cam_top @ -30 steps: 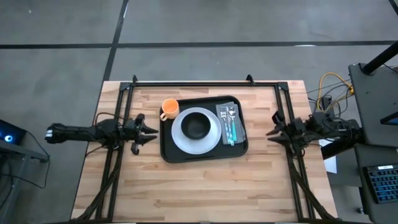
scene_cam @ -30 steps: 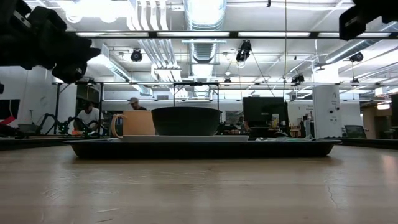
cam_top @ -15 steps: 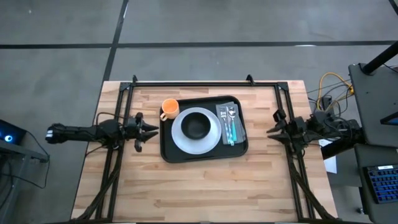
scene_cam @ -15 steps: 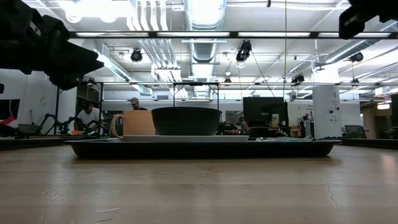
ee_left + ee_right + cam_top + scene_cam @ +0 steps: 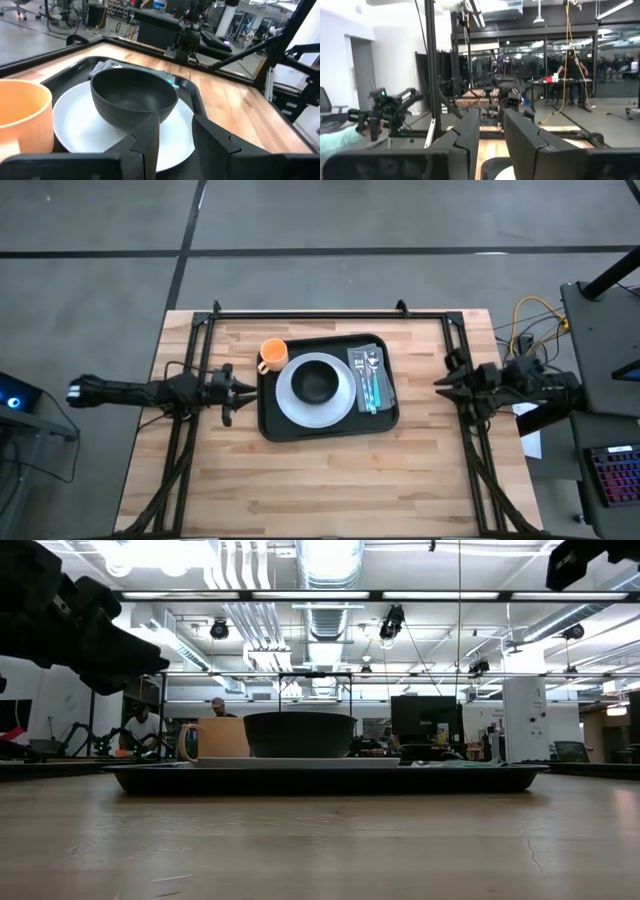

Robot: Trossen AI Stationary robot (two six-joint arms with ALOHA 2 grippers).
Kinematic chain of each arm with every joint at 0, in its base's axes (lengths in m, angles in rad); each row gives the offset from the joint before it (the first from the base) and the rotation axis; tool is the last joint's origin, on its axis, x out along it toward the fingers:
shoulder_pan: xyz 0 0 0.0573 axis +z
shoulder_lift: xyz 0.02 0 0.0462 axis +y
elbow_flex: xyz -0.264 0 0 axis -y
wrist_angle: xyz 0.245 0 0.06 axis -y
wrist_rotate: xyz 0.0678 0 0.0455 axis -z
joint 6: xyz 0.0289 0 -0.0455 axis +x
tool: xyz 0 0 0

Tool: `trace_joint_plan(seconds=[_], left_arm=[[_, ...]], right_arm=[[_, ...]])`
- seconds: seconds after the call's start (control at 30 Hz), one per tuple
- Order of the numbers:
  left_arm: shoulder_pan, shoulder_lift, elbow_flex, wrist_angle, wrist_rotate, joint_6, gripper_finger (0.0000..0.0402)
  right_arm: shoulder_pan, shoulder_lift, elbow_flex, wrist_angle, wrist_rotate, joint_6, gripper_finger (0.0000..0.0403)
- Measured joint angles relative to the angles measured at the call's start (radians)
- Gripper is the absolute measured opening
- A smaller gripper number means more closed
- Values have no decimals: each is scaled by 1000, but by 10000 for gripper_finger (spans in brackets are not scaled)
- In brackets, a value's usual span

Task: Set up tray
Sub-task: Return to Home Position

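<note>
Jaws parted, empty, left arm (image 5: 150, 392), right arm (image 5: 520, 385), one tray (image 5: 330, 431), one plate (image 5: 289, 404), one bowl (image 5: 318, 383), one cup (image 5: 272, 352)

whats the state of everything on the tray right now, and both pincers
tray, lying flat, loaded
plate, on the tray, bowl on it
bowl, upright, empty
cup, upright in the tray's corner, beside the plate
napkin, folded flat, under the cutlery
cutlery, lying side by side on the napkin
left pincer, open, empty, left of the tray
right pincer, open, empty, well right of the tray
</note>
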Motion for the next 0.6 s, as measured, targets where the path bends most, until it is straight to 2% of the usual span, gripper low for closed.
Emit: trace_joint_plan(seconds=[0.27, 0.6], left_arm=[[0, 68, 0, -1, 0, 0, 98], [0, 147, 0, -1, 0, 0, 98]], right_arm=[[0, 0, -106, 95, 0, -2, 68], [0, 0, -229, 194, -1, 10, 78]])
